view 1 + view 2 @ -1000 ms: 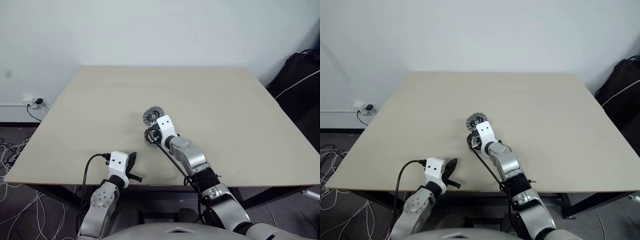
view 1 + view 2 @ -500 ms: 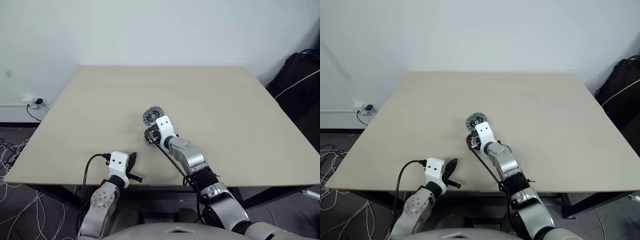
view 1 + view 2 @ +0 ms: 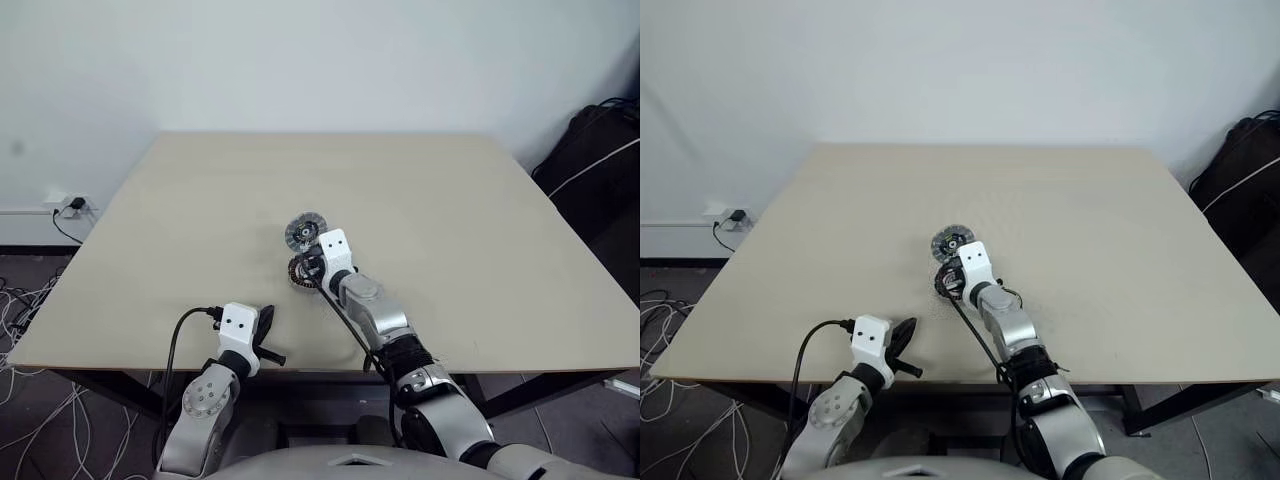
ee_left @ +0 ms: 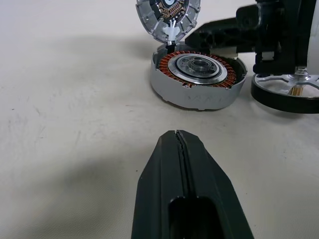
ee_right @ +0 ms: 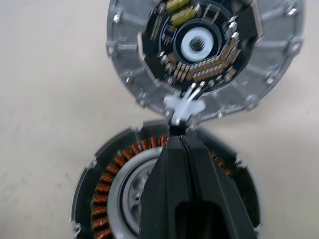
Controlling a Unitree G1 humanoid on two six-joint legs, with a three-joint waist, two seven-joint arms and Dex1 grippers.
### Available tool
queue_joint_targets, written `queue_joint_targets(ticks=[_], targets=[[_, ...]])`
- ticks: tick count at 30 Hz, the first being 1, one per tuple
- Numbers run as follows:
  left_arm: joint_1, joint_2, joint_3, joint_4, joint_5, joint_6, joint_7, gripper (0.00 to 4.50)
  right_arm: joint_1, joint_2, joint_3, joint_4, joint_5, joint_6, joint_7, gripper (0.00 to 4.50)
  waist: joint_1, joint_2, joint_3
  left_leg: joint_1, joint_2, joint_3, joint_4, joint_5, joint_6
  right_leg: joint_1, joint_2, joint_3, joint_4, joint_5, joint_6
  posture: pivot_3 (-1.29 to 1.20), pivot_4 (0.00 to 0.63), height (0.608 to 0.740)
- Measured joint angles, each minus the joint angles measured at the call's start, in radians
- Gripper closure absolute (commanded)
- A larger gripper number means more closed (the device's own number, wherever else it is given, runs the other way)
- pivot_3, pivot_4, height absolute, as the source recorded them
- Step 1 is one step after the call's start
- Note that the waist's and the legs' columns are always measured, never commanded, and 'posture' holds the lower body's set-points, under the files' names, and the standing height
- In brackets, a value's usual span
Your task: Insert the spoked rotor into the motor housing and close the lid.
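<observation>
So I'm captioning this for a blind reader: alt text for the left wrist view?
An open motor housing with copper windings lies on the table, its lid behind it. The spoked rotor lies beside it; the shut left gripper points toward them.

Both arms are built of rounded silver-grey metal segments, with darker black joints between them. Each wrist carries a white boxy block marked with two small dark dots. The left pincer [image 3: 264,330] has two slim black fingers, pressed together along a thin seam, and a thick black cable loops out from its white block. The right pincer [image 3: 303,268] is black too, with a thin black cable running back along its silver forearm.
</observation>
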Motion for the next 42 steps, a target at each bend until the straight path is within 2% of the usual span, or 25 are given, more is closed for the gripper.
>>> queue_joint_targets(ticks=[5,11,15,23,42], targets=[[-0.005,-0.001,-0.001,0.0,0.0,0.0,0.0,4.47,0.031,-0.005,0.004,-0.121,0.01,0.028,0.009,4.5,0.001,0.0,0.0,0.0,0.0,0.0,0.0,0.0,0.0,0.0,-0.002,0.0,0.001,0.0,0.0,0.0,0.0,0.74],[-0.003,-0.001,-0.002,-0.002,-0.001,0.0,-0.001,4.47,0.158,-0.064,0.065,-0.363,0.011,0.248,0.056,4.5,0.007,0.0,0.0,0.0,0.0,0.0,0.0,0.0,0.0,-0.001,-0.004,0.0,0.001,-0.001,-0.001,0.0,0.0,0.74],[-0.003,-0.001,-0.003,-0.002,-0.002,0.001,-0.002,4.47,0.201,-0.094,0.094,-0.433,0.008,0.354,0.067,4.5,0.006,0.0,0.0,-0.001,0.0,0.0,0.0,0.0,0.0,-0.002,-0.005,0.001,0.002,-0.001,-0.002,0.0,0.0,0.74],[-0.004,0.004,-0.006,-0.002,-0.003,0.011,-0.004,4.47,0.198,-0.096,0.103,-0.452,0.006,0.401,0.065,4.5,0.008,0.0,0.0,-0.001,0.0,0.001,0.0,0.0,0.0,-0.002,-0.004,0.0,0.002,-0.001,-0.002,0.0,0.0,0.74],[0.002,-0.001,-0.006,-0.002,-0.004,0.014,-0.002,4.47,0.119,-0.071,0.107,-0.36,0.006,0.379,0.057,4.5,0.007,0.0,0.001,-0.001,0.0,0.001,0.0,0.0,0.0,-0.003,-0.003,0.001,0.003,-0.001,-0.002,0.0,0.0,0.74]])
